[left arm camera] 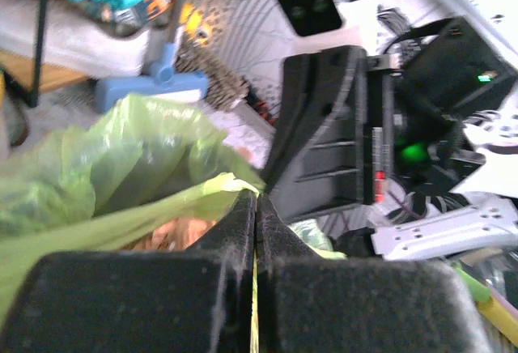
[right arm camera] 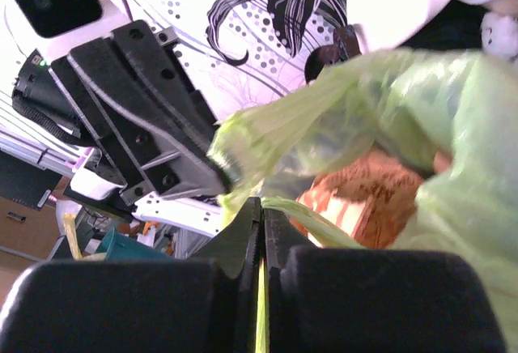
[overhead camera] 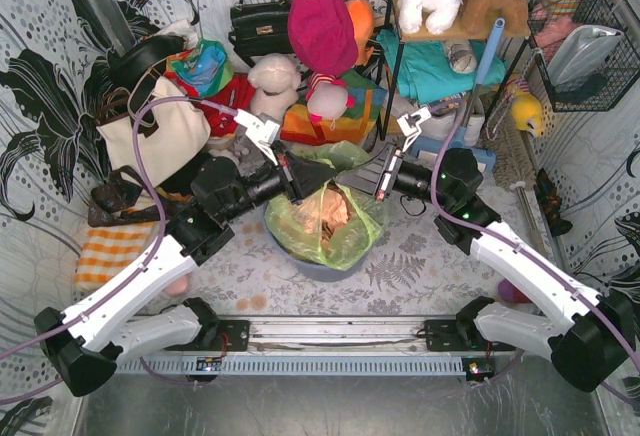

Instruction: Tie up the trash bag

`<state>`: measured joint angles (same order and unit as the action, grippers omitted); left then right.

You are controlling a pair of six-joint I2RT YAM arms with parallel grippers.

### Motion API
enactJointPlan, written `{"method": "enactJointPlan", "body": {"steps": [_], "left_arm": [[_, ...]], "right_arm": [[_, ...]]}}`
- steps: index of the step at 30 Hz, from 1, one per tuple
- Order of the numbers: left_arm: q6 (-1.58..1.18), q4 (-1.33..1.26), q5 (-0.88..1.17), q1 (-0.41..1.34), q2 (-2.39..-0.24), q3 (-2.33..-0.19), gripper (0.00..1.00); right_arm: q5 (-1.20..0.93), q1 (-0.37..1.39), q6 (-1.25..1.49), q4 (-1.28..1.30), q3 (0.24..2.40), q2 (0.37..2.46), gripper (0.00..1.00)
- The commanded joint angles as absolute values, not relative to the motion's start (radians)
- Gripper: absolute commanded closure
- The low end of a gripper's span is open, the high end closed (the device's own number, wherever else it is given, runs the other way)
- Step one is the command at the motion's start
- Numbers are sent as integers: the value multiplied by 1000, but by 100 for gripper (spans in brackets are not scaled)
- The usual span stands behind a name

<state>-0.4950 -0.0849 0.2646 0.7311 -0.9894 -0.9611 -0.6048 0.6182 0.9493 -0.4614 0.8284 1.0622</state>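
Observation:
The trash bag [overhead camera: 345,241] is lime-green and translucent and sits in a blue-grey round bin [overhead camera: 318,266] at the table's middle. Tan crumpled paper [overhead camera: 325,211] shows in its open mouth. My left gripper [overhead camera: 308,180] is at the middle of the bag's back rim. In the left wrist view it [left arm camera: 256,201] is shut on a strip of the green bag [left arm camera: 121,159]. My right gripper [overhead camera: 384,186] is at the middle of the back rim too. In the right wrist view it [right arm camera: 263,205] is shut on another strip of the bag [right arm camera: 388,110], with paper [right arm camera: 380,199] beside it. The two grippers are close together.
Behind the bin are a cream handbag [overhead camera: 152,136], a black handbag [overhead camera: 258,24], a magenta cloth bag [overhead camera: 322,28] and plush toys [overhead camera: 272,84]. A shelf [overhead camera: 440,31] and wire basket [overhead camera: 585,51] stand back right. An orange striped cloth [overhead camera: 108,251] lies left.

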Motion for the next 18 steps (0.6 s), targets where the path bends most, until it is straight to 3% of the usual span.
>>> {"method": "enactJointPlan", "body": {"steps": [1,9,18], "left_arm": [[-508,-250,360,742,-974,-1017,100],[-470,-184,267,742,-968,-1060,100],[-423,-33,-32,742,-983,-1090,100]], "right_arm": [[-575,627,945,-605,884,1076,100],[-489,629,897,-540,931,1062,100],[-222,628,819,-321,951,1045,100]]}}
